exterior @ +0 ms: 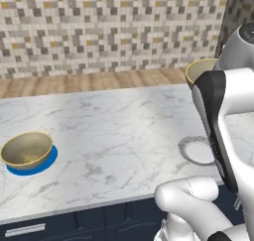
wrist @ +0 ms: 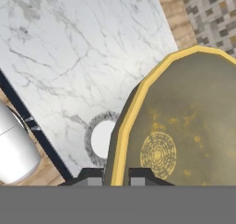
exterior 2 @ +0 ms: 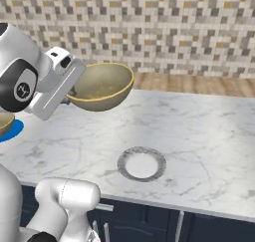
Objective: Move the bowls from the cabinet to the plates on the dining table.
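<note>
Pincer [wrist: 112, 178] was clamped on the rim of the second bowl [exterior 2: 102, 85], one finger inside, one outside. That bowl hung in the air above the marble tabletop [exterior 2: 199, 131], tilted, up and to the side of the pale plate [exterior 2: 142, 164], not touching it. The other bowl [exterior: 27, 149] sat on the blue plate [exterior: 34, 166], well apart at the far left.

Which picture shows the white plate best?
The right base view: the whole white plate lies bare on the marble table. In the left base view the robot's arm covers part of it, and in the hand view the held bowl hides one side.
</note>
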### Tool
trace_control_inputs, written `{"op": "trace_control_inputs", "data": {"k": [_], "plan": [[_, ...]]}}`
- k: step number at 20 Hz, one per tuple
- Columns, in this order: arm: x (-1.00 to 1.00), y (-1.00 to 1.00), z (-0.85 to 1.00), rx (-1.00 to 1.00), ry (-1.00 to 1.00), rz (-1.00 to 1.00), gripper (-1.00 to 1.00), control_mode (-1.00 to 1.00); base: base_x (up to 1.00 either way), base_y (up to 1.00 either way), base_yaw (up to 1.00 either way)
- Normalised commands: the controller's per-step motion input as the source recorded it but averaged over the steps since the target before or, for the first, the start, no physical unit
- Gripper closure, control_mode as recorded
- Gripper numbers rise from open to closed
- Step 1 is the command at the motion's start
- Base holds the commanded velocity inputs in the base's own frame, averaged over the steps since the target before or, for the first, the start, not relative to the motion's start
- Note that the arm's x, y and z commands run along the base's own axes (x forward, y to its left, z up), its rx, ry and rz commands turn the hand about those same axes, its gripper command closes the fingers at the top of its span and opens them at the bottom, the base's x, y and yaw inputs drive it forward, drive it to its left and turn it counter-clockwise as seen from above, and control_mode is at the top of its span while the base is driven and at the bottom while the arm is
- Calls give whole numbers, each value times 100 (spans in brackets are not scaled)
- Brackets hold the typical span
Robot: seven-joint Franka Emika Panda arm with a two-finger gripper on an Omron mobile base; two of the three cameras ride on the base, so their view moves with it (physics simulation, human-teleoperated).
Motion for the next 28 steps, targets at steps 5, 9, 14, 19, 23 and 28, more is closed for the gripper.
{"op": "trace_control_inputs", "data": {"k": [5, 9, 14, 19, 23, 28], "plan": [[0, 0, 0, 0, 0, 0, 100, 100, 1, 0, 0], [0, 0, 0, 0, 0, 0, 100, 100, 3, 0, 0], [2, 0, -3, 0, 3, 0, 100, -100, 7, 0, 0], [6, -9, -21, 0, 19, 0, 100, -100, 0, 0, 0], [3, -14, -28, 1, 14, 0, 100, -100, 0, 0, 0], [1, -15, -31, 1, 7, 0, 100, -100, 0, 0, 0]]}}
